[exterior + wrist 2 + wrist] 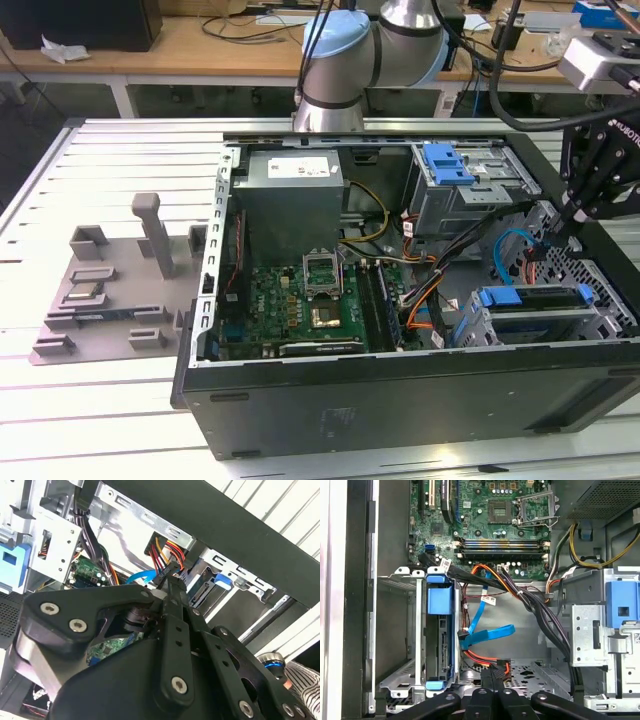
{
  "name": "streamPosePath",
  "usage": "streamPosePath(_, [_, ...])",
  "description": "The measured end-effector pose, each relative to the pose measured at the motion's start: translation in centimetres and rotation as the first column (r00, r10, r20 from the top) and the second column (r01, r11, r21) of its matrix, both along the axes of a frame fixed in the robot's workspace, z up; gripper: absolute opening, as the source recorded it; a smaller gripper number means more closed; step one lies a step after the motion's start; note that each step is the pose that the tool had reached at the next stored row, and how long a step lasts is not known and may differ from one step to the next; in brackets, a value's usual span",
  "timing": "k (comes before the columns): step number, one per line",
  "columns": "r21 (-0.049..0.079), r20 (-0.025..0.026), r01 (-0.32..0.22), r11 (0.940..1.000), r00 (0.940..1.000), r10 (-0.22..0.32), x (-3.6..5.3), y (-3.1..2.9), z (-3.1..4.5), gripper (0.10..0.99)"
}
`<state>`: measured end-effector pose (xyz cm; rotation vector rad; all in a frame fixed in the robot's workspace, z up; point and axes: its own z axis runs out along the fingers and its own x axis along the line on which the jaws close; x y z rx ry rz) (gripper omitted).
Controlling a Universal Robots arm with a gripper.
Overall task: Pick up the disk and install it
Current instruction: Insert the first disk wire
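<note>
The disk (535, 302) sits on edge inside the lower metal drive cage (560, 325) of the open computer case, its blue carrier frame (440, 600) round it. In the first wrist view the disk (441, 652) stands in that cage just beside my fingers. My black gripper (557, 232) hangs inside the case behind the cage. Its fingers (485, 690) are drawn together near a black power connector (495, 668) with red and orange wires. In the second wrist view the gripper (170, 582) is near the same connector (167, 570) a short way from the disk's rear end (201, 594).
A blue data cable (487, 635) loops next to the gripper. Bundled black cables (540, 615) cross the case floor. An upper drive cage with a blue latch (447, 165) stands further back. The motherboard (300, 300) and power supply (290, 190) fill the exterior view's left of the case. A grey fixture (120, 290) lies on the table.
</note>
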<state>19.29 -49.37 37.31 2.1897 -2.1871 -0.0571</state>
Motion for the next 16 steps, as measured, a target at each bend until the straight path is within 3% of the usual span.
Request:
streamPosePath(2, [0.0, 0.0, 0.0, 1.0, 1.0, 0.0, 0.0, 0.01, 0.0, 0.114])
streamPosePath(5, [0.0, 0.0, 0.0, 1.0, 1.0, 0.0, 0.0, 0.02, 0.0, 0.302])
streamPosePath(9, [-0.004, 0.0, 0.0, 1.0, 1.0, 0.0, 0.01, 0.35, -0.14, 0.302])
streamPosePath(11, [-0.019, 0.0, 0.0, 0.9998, 1.0, 0.0, 0.0, 1.1, -0.45, 0.302])
streamPosePath(13, [-0.056, 0.0, 0.0, 0.9984, 1.0, 0.0, 0.0, 1.39, -0.67, 0.302])
streamPosePath(16, [-0.073, 0.0, -0.001, 0.9973, 1.0, 0.001, 0.0, 1.65, -1.05, 0.302])
